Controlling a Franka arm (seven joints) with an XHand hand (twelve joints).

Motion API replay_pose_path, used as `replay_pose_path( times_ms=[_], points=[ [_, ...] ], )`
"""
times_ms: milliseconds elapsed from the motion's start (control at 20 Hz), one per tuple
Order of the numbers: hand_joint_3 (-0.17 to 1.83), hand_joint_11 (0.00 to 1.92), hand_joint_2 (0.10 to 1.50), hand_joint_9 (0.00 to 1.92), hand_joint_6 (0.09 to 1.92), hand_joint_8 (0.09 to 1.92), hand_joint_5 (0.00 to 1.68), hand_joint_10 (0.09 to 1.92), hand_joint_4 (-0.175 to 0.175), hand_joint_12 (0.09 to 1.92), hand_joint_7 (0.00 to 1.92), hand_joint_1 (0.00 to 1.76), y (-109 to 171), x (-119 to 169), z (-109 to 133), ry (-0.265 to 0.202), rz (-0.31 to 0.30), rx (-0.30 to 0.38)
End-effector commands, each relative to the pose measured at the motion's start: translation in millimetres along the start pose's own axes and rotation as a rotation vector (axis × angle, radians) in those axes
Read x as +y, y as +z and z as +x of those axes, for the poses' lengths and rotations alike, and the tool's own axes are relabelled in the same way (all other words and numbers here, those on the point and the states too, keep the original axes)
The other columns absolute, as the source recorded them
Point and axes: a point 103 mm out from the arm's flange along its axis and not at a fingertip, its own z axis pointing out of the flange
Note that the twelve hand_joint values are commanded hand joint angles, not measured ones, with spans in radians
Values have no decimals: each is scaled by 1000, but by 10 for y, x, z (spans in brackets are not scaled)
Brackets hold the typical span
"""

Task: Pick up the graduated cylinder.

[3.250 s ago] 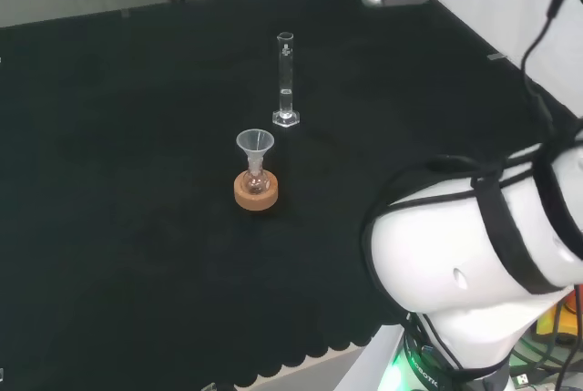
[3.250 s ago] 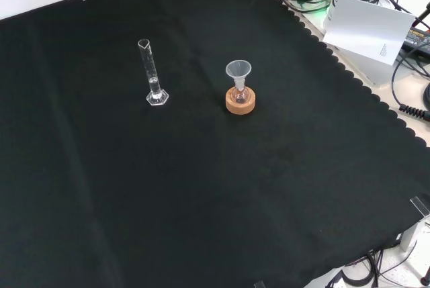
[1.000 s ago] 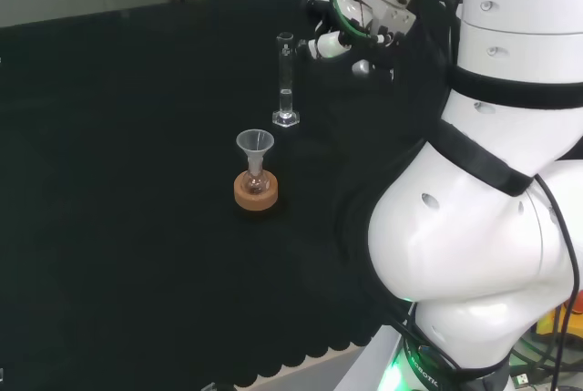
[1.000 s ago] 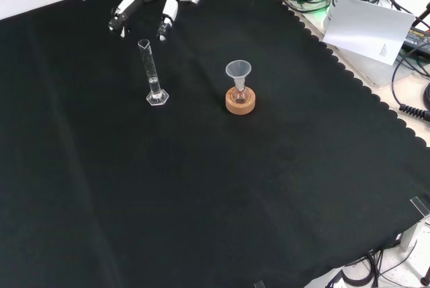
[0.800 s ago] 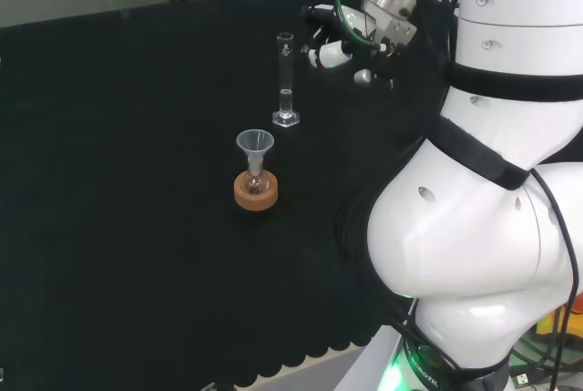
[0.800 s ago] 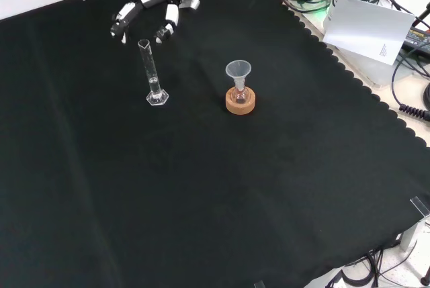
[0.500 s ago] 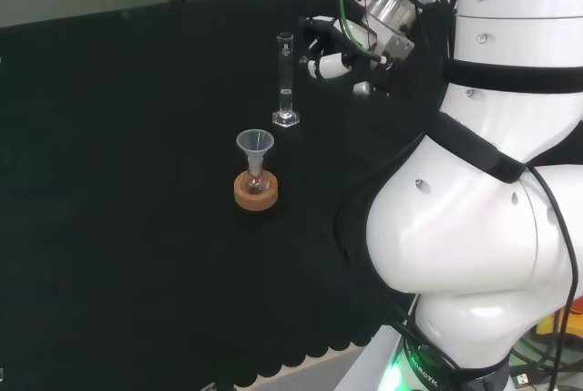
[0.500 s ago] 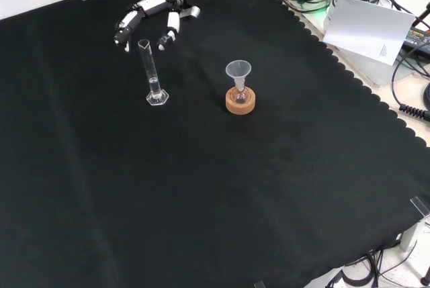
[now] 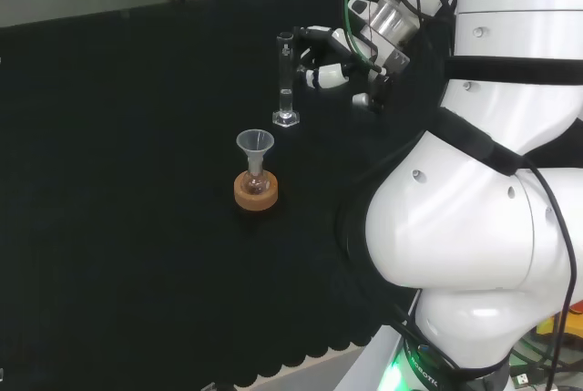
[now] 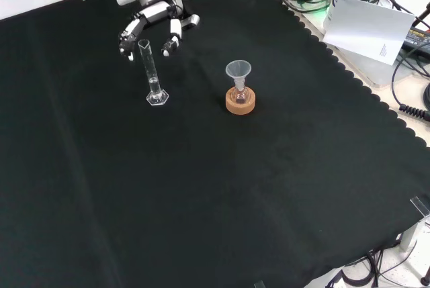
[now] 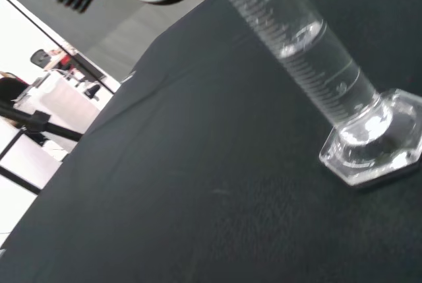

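Observation:
A clear graduated cylinder stands upright on its hexagonal foot on the black cloth, with a little clear liquid low in it. The black and white hand hovers close beside the cylinder's upper part, to its right in the head view and just behind its top in the front view. Its fingers are spread and only slightly bent, on either side of the cylinder's top in the front view, holding nothing. I cannot tell whether any finger touches the glass.
A small round flask with a clear funnel in its neck sits on a cork ring, near the cylinder. The arm's white links stand at the right of the head view. Cables and paper lie past the cloth's scalloped edge.
The hand has come in from the arm's side and dropped toward the cylinder's top, its fingers now around it. The cylinder and the flask have stayed put.

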Motion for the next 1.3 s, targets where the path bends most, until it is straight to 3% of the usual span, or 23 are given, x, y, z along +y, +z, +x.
replay_pose_path(
  times_ms=[50,650,900,1300],
  points=[
    [682,429,662,664,87,644,493,538,-47,1301,376,906,137,71,-10,-50,-2,63],
    [671,455,653,705,87,635,568,522,-35,1287,451,959,269,175,-58,-114,-71,223],
    [668,468,653,722,100,624,623,512,-30,1280,479,982,286,190,-74,-124,-92,253],
    [669,547,652,759,137,599,643,477,-31,1226,481,998,408,221,-72,-120,-78,279]
  ],
)
